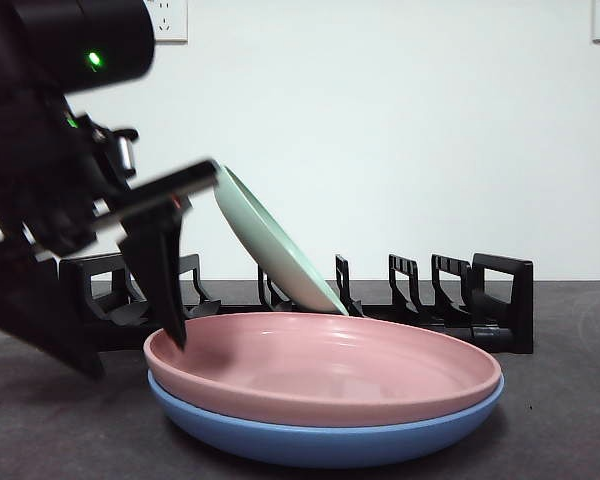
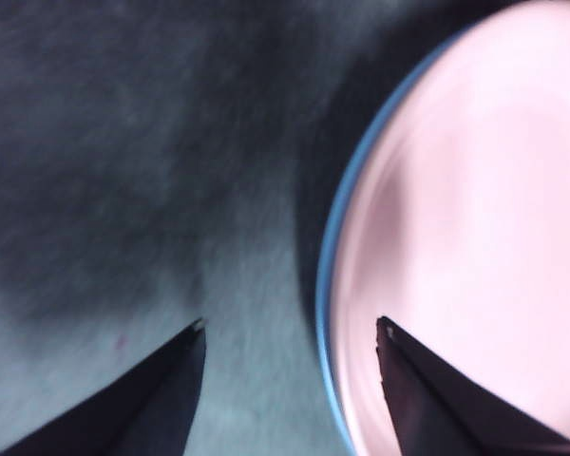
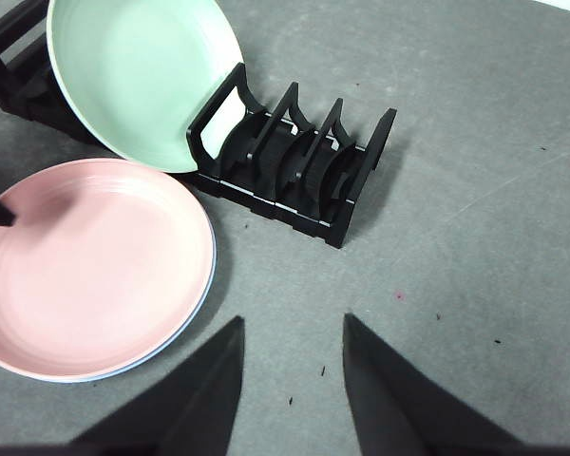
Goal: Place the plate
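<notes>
Pink plate (image 1: 330, 365), round, shallow, smooth matte finish with faint concentric rings, stacked directly on blue plate (image 1: 320, 435) of same shape; only a thin blue rim showing around the pink one in both wrist views. Stack sitting flat on dark grey speckled table (image 1: 560, 420), just in front of black plastic dish rack (image 1: 460, 300) with upright curved dividers. Pale green plate (image 1: 275, 245), glossy, leaning tilted in a rack slot behind the stack. Left claw (image 2: 290, 332) released, two black tapered jaws spread wide, straddling the left rim of the stacked plates: one jaw over the pink surface, the other over bare table outside the blue edge; in front view one dark jaw tip pointing down at the pink rim, contact not clear. Left wrist picture blurred. Right claw (image 3: 290, 328) released too, jaws parted, over bare table well apart from the plates and near the free end of the rack, gripping nothing. Small dark specks and a tiny reddish dot on table texture near right claw.
</notes>
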